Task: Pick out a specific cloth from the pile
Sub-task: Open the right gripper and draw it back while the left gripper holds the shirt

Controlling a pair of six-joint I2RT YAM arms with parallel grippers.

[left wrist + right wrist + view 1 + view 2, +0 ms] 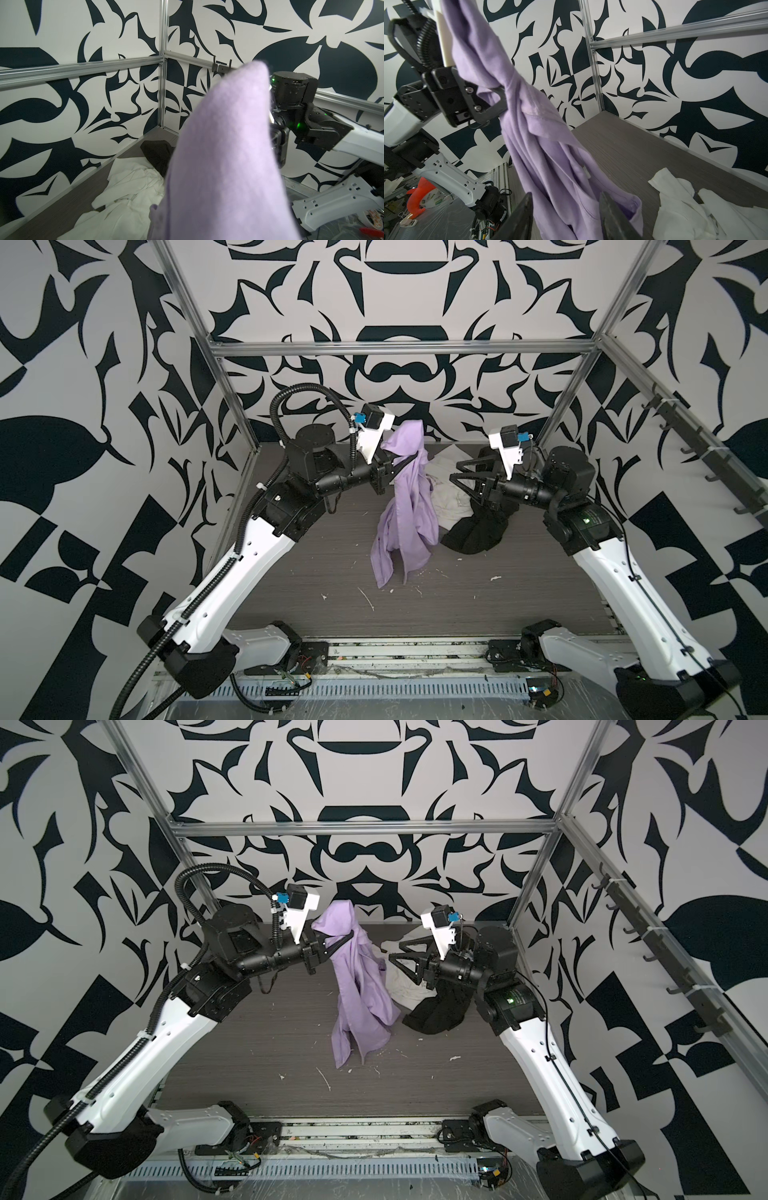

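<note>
We log: left hand [409, 460] clamped on the cloth [405, 506] | cloth hangs above the bench [332, 556], beside the white garment [449, 493] and black garment [473, 533] | right hand [454, 471] spread, empty, near the cloth.

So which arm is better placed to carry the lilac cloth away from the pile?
Left. The left tool is shut on the lilac cloth, holding it up; the right tool stands open beside it, empty.
</note>
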